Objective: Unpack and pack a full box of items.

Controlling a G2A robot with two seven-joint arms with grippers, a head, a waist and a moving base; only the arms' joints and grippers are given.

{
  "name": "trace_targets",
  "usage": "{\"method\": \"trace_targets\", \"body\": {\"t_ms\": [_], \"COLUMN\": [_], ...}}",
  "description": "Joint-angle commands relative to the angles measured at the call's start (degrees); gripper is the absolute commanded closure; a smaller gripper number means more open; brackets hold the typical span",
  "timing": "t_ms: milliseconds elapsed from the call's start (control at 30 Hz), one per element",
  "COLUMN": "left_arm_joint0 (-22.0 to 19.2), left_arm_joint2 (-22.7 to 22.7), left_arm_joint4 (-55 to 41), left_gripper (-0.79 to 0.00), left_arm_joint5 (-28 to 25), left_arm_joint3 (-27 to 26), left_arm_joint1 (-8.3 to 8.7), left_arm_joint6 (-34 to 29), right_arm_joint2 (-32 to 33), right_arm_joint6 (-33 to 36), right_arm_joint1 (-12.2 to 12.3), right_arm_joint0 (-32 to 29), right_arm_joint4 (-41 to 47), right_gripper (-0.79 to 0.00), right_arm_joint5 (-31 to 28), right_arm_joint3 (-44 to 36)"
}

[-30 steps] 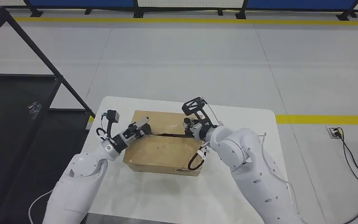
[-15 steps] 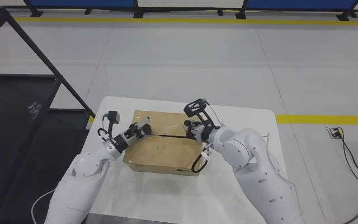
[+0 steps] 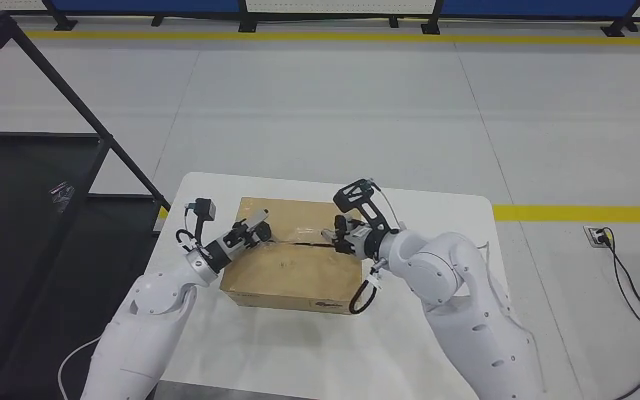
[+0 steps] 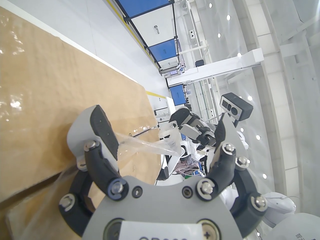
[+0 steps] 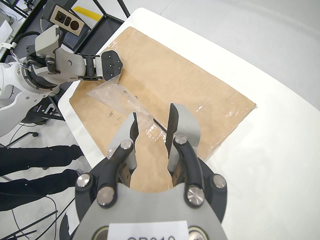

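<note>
The cardboard box (image 3: 290,265) sits closed on the white counter (image 3: 440,215), contents hidden. A crumpled clear tape strip (image 5: 117,98) spans above its lid between the left hand (image 4: 160,123) and right hand (image 5: 153,114). Both hands are spread, and the strip is apparently stuck to one finger of each.

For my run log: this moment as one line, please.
cardboard box: shut, on table | clear tape: partly peeled off | left end effector: open, at tape | right end effector: open, at tape
</note>
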Motion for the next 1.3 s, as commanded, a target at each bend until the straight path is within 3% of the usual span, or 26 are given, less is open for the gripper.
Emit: {"method": "trace_targets", "body": {"t_ms": [0, 1267], "left_arm_joint0": [-0.03, 0.3], "left_arm_joint2": [0.04, -0.66], "left_arm_joint4": [-0.06, 0.47], "left_gripper": [-0.785, -0.785], "left_arm_joint5": [-0.11, -0.07], "left_arm_joint3": [0.08, -0.13], "left_arm_joint1": [-0.05, -0.49], "left_arm_joint6": [-0.08, -0.59], "right_arm_joint2": [0.44, 4.91], "right_arm_joint6": [-0.18, -2.34], "right_arm_joint1": [0.16, 2.47], "right_arm_joint0": [-0.45, -4.2], "right_arm_joint4": [0.49, -0.93], "right_gripper": [-0.289, -0.302], "right_arm_joint5": [-0.3, 4.33], "right_arm_joint3": [-0.57, -5.62]}}
